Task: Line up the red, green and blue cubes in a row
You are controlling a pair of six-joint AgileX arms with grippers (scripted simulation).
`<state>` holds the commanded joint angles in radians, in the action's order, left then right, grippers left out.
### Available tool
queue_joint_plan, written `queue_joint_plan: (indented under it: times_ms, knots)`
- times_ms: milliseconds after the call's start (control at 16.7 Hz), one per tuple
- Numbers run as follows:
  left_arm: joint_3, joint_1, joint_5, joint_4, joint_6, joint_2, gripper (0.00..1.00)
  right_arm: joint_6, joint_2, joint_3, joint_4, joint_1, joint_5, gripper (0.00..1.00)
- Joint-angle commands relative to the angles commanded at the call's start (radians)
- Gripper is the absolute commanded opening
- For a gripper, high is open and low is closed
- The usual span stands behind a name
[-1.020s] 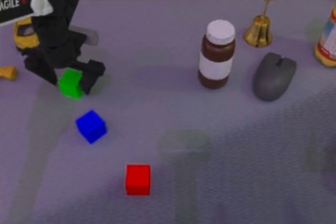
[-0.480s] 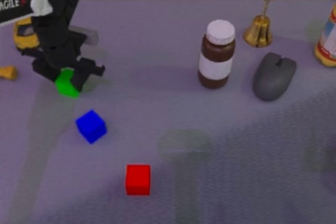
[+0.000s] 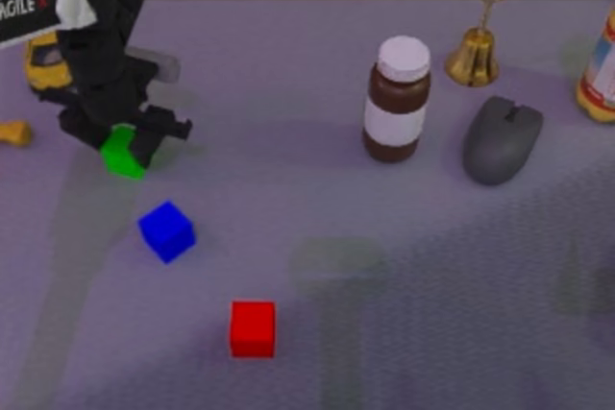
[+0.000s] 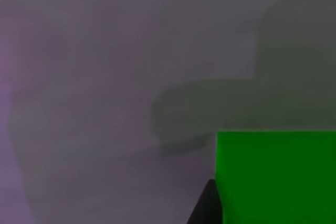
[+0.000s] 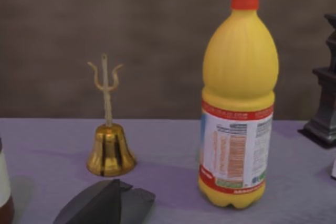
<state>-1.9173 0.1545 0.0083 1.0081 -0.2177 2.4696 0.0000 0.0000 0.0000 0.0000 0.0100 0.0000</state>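
Note:
My left gripper point(image 3: 121, 143) is at the table's back left, shut on the green cube point(image 3: 120, 153); its black body hides the cube's upper part. The left wrist view shows the green cube point(image 4: 275, 177) pressed against one black finger point(image 4: 207, 205). The blue cube point(image 3: 166, 230) lies on the table a little in front of the gripper and to its right. The red cube point(image 3: 253, 328) sits farther forward and right, near the front edge. My right arm is out of the top view.
A brown jar point(image 3: 396, 98), a gold bell point(image 3: 473, 55), a grey mouse point(image 3: 502, 139) and a yellow bottle point(image 3: 601, 64) stand at the back right. A yellow toy point(image 3: 43, 62) and a small orange piece point(image 3: 13, 132) lie beside the left arm.
A second ago the left gripper's fingers stood apart around the green cube; they have since closed on it and cover more of it. Nothing moved in the last half second.

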Motion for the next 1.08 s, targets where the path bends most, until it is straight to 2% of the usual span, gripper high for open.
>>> queue_joint_plan:
  times_ms: [180, 540, 900, 1080]
  knots:
    - [-0.035, -0.004, -0.002, 0.042, 0.000, -0.009, 0.00, 0.000, 0.000, 0.000, 0.000, 0.000, 0.000, 1.00]
    - [-0.159, -0.019, -0.001, 0.226, 0.001, -0.065, 0.00, 0.000, 0.000, 0.000, 0.000, 0.000, 0.000, 1.00]
    - [-0.155, -0.004, -0.002, 0.224, 0.013, -0.068, 0.00, 0.000, 0.000, 0.000, 0.000, 0.000, 0.000, 1.00]
    - [-0.117, 0.065, -0.004, 0.214, 0.110, -0.095, 0.00, 0.000, 0.000, 0.000, 0.000, 0.000, 0.000, 1.00]
